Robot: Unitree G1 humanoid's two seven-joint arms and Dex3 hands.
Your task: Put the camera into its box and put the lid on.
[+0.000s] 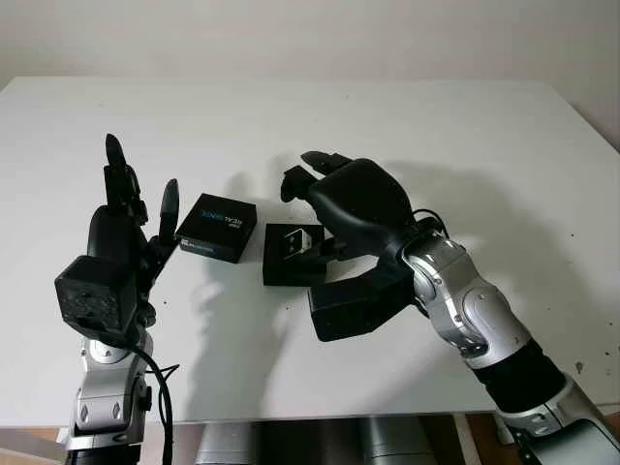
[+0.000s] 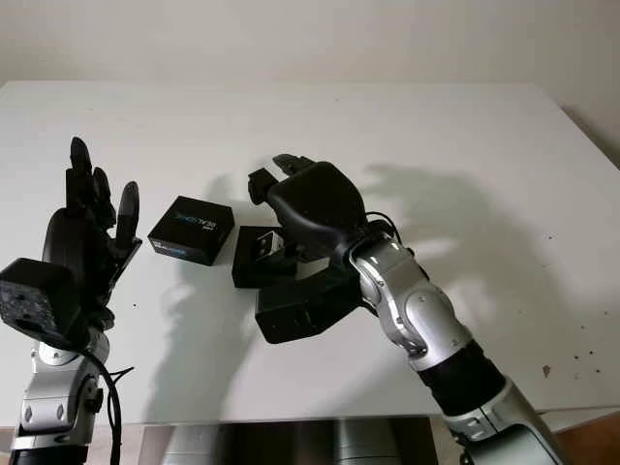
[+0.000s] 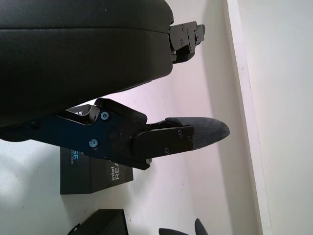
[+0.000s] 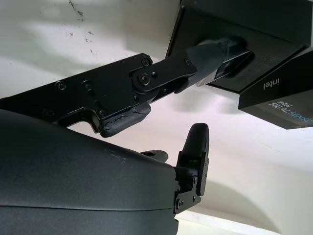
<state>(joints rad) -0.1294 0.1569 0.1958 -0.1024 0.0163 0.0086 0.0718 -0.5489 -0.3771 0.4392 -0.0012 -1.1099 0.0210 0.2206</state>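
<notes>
- The small silver rectangular camera (image 1: 295, 239) lies inside the open black square box (image 1: 289, 257), near the middle of the white table (image 1: 504, 165).
- The box sits flat on the tabletop, its top uncovered, with the camera showing pale against the dark interior.
- Just beside the box, on the robot's left, lies the black lid with blue and white lettering (image 1: 217, 228). It rests flat on the table, close to the box; whether their edges touch cannot be told.
- The right hand (image 1: 334, 199) hangs over the far and right side of the box, its dark shell raised above the table, partly hiding the box's right edge.
- In the right wrist view one long finger (image 4: 205, 56) reaches down into the box opening (image 4: 274, 19), beside the lid's printed face (image 4: 281, 110). Whether that finger presses on the camera cannot be told; the hand grasps nothing and counts as open.
- The left hand (image 1: 126, 218) stands upright at the left of the lid, fingers pointing up and away from the robot, apart from the lid and holding nothing.
- In the left wrist view the left hand's thumb (image 3: 195, 134) stretches out above the tabletop, with the lid (image 3: 95, 169) lying beneath and beyond it.
</notes>
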